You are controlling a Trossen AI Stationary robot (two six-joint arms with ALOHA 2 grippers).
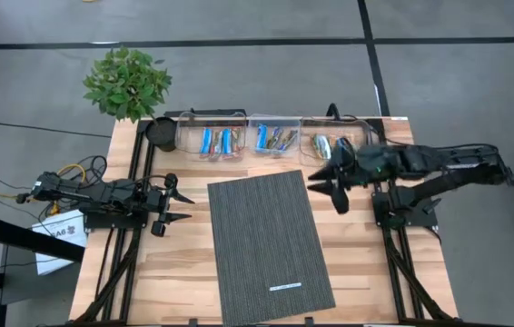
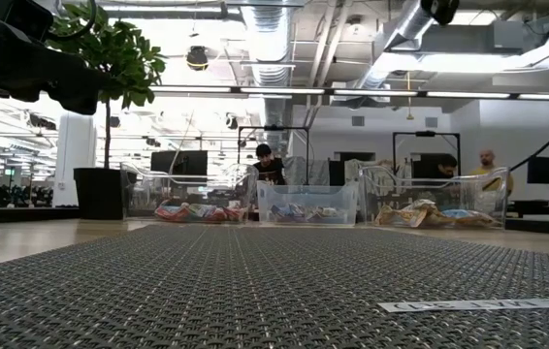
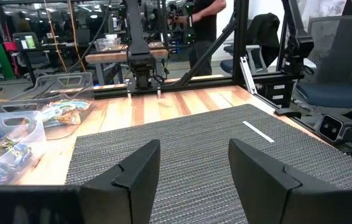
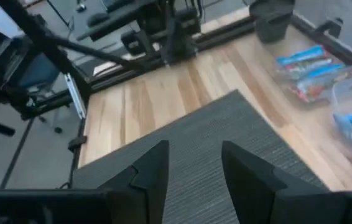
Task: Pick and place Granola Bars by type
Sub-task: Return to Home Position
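3 bins hold Granola Bars; left hand, right hand spread, empty.

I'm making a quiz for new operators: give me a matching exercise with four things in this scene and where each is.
1. white strip
2. dark round container
3. left pincer
4. right pincer

a. near the right bin
b. left of the mat
c. on the mat, far from the bins
d. left of the three bins

Pairs: 1-c, 2-d, 3-b, 4-a.
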